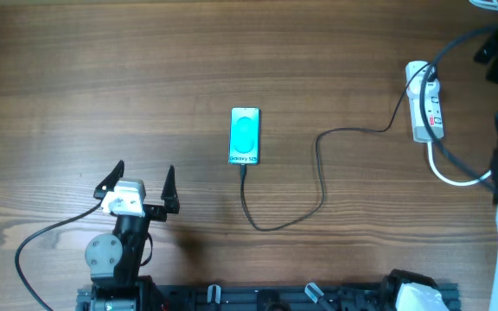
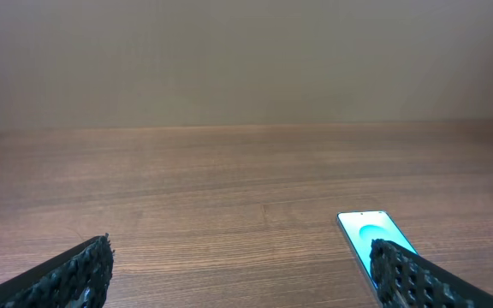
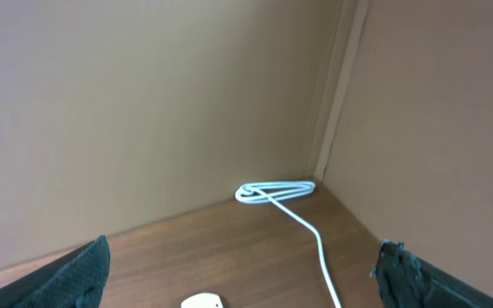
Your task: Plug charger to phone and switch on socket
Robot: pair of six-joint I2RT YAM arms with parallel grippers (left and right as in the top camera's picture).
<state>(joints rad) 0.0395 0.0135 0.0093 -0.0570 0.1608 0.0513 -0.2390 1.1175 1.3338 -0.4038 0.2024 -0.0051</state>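
Observation:
The phone (image 1: pixel 245 136) lies flat mid-table with its cyan screen up. It also shows at the lower right of the left wrist view (image 2: pixel 366 233), partly behind my right finger. The thin black charger cable (image 1: pixel 320 173) runs from the phone's near end in a loop to a black plug (image 1: pixel 430 87) on the white socket strip (image 1: pixel 423 112) at the far right. My left gripper (image 1: pixel 145 168) (image 2: pixel 240 244) is open and empty, left of and nearer than the phone. My right gripper (image 1: pixel 494 47) (image 3: pixel 242 248) is open and empty well above the strip, whose white end (image 3: pixel 204 301) shows below it.
The strip's thick white cord (image 1: pixel 452 173) curves off to the right edge. Another stretch of it lies coiled at the far corner (image 3: pixel 272 190), where brown walls close off the table. Both arm bases stand along the front edge (image 1: pixel 266 298).

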